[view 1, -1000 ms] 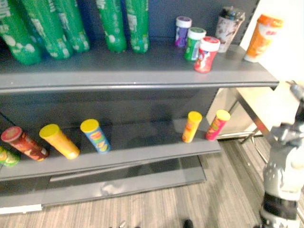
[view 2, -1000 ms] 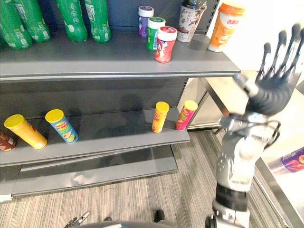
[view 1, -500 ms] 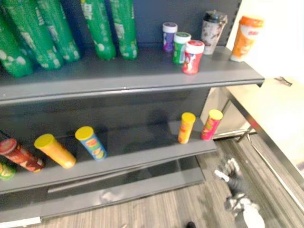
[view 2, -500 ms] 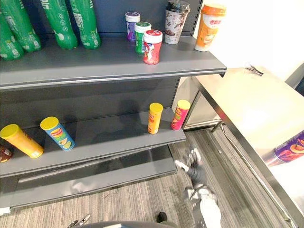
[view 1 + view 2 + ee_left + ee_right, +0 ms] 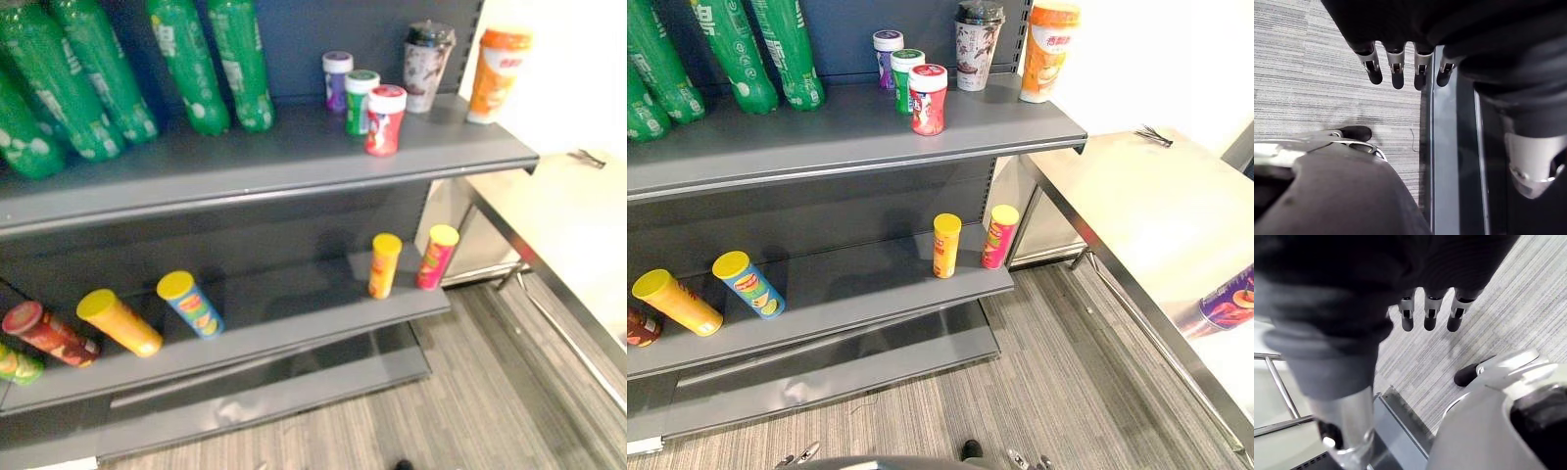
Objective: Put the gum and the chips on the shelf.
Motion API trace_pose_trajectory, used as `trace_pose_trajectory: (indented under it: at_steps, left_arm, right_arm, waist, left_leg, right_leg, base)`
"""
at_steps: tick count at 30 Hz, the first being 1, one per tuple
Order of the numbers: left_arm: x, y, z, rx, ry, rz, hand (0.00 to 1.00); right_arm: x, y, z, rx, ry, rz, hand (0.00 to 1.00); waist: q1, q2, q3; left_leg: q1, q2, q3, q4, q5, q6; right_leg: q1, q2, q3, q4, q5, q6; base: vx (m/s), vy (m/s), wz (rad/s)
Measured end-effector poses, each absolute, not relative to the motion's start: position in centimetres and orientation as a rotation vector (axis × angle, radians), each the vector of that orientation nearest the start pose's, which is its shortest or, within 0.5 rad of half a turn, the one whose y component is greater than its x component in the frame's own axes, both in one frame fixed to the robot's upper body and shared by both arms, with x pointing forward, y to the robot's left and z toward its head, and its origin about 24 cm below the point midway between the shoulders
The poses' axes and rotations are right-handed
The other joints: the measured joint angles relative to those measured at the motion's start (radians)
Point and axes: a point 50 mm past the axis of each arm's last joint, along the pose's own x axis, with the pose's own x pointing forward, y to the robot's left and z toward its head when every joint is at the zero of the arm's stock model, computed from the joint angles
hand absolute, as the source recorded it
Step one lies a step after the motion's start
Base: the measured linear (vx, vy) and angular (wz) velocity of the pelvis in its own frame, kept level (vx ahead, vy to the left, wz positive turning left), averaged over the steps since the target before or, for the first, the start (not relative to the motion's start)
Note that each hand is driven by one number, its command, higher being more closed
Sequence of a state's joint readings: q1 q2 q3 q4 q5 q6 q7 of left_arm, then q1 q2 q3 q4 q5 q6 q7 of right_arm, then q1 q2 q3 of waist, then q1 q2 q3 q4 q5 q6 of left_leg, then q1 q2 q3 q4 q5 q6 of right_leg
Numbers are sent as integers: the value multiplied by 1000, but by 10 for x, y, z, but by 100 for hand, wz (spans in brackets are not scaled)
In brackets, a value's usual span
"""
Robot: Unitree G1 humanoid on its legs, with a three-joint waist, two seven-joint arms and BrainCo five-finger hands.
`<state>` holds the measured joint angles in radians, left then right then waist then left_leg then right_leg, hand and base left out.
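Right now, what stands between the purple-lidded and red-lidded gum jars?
The green-lidded gum jar, between the purple-lidded jar and the red-lidded jar on the top shelf; both eye views show it.

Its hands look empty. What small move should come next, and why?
Probably raise the right hand toward the purple can on the steel table: both it and the left hand hang open over the floor, holding nothing.

Red gum jar (image 5: 928, 99) upright on the upper shelf (image 5: 823, 147); purple chips can (image 5: 1227, 302) on the steel table (image 5: 1136, 206).
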<state>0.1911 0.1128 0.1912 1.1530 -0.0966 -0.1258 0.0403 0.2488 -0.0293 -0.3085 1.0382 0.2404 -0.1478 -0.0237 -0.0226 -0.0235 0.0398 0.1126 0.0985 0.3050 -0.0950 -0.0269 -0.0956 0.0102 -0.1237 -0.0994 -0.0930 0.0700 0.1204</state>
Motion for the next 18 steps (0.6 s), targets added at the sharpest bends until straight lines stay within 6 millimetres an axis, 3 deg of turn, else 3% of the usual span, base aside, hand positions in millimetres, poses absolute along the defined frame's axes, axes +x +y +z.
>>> trace_pose_trajectory:
  at_steps: [7,8,9,12,15,18]
  left_arm:
    - [33,222,-167,-71,1175,399,0]
    - [37,223,-167,-75,1162,401,0]
    - [41,222,-167,-78,1151,399,0]
    - [52,215,-167,-127,1118,409,0]
    - [57,215,-166,-156,1100,430,0]
    - [58,216,-166,-185,1087,466,0]
  right_arm:
    - [27,-211,-168,319,1108,-576,0]
    - [30,-212,-169,330,1107,-583,0]
    - [34,-215,-168,328,1096,-589,0]
    - [39,-223,-166,368,1058,-657,0]
    - [34,-221,-167,423,1050,-715,0]
    - [48,-219,-163,443,983,-711,0]
  waist:
    - [2,-5,15]
    - [4,-11,27]
    - [3,0,46]
    - [1,40,91]
    - [-4,38,113]
    - [-2,23,133]
  left_leg:
    - [5,3,15,26,-18,0]
    - [-37,19,15,138,-73,7]
    - [-92,43,13,265,-136,8]
    - [-178,91,12,452,-235,19]
    - [-197,105,48,548,-294,38]
    - [-197,133,182,616,-350,62]
  right_leg:
    - [14,-3,8,-7,-6,-1]
    - [10,-5,19,11,-11,3]
    - [-6,2,28,43,-24,5]
    - [-83,16,50,187,-85,16]
    - [-132,11,89,278,-116,27]
    - [-190,34,216,266,-68,55]
  base:
    - [-2,1,-3]
    - [-27,11,-22]
    - [-40,4,-22]
    - [-50,51,-17]
    - [-43,151,-27]
    - [-83,181,-117]
